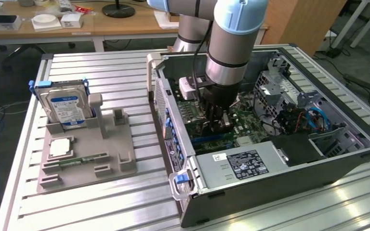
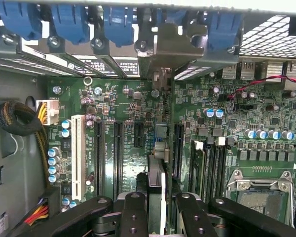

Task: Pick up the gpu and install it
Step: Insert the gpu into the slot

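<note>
Slotted metal table point(image 1: 108, 67) carried an open computer case point(image 1: 288, 178) lying on its side, with a grey holder point(image 1: 88, 159) and an upright hard drive point(image 1: 66, 108) toward the exterior view's left. The arm point(image 1: 233, 43) stood nearly vertical, reaching straight down into the case, its gripper point(image 1: 216, 120) low over the green motherboard point(image 2: 118, 103). Its fingers point(image 2: 133, 212) were clamped on either side of the gpu point(image 2: 158, 173), held edge-on among the long expansion slots point(image 2: 99, 153); whether it was seated could not be told.
</note>
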Controlling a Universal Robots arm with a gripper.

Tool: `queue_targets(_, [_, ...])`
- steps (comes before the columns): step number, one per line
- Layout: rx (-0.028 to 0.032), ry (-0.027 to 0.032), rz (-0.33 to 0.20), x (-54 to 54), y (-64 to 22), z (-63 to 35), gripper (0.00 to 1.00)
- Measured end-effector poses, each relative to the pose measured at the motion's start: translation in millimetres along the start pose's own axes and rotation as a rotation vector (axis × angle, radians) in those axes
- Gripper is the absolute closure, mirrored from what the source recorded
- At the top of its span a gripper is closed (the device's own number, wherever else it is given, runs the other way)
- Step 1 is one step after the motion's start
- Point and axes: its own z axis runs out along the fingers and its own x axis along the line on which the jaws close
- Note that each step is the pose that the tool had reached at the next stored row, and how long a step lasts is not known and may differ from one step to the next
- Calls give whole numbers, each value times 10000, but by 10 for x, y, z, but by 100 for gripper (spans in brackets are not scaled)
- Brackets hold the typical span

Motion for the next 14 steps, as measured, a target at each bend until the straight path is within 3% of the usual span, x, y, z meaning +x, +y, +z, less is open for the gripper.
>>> queue_targets(14, [-1, 5, 37, 1, 1, 26, 73])
